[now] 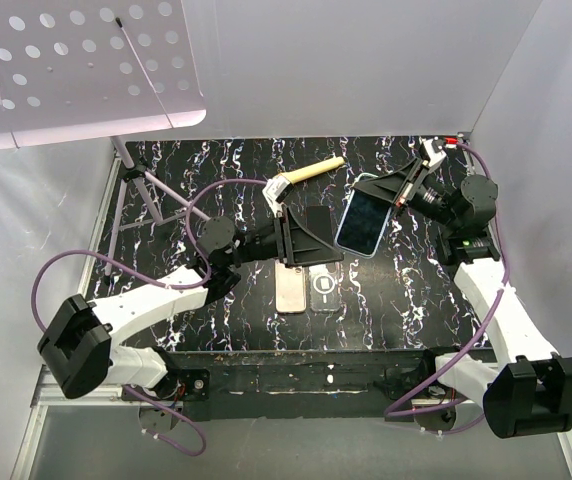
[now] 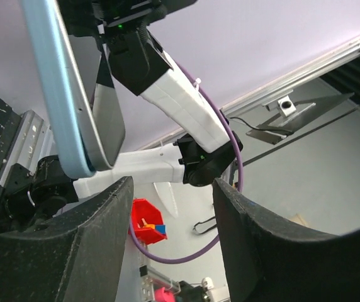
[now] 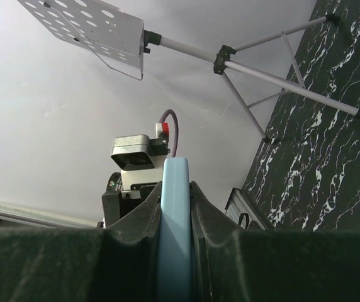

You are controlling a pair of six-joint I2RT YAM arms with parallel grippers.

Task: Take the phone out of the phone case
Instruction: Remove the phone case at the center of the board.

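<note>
A phone in a light blue case [image 1: 364, 222] is held up off the table, dark screen facing up and left. My right gripper [image 1: 391, 190] is shut on its far right edge; in the right wrist view the blue case edge [image 3: 175, 207] sits squeezed between the pads of my right gripper [image 3: 175, 251]. My left gripper [image 1: 311, 238] is open just left of the phone, apart from it. In the left wrist view the blue case [image 2: 57, 94] and its screen [image 2: 107, 119] stand at upper left, outside the open left gripper [image 2: 170, 214].
A rose-gold phone [image 1: 289, 290] and a clear case with a ring mark [image 1: 324, 290] lie side by side on the black marbled table [image 1: 216, 180]. A wooden-handled tool [image 1: 304, 177] lies at the back. A tripod stand [image 1: 141, 190] holds a perforated plate at far left.
</note>
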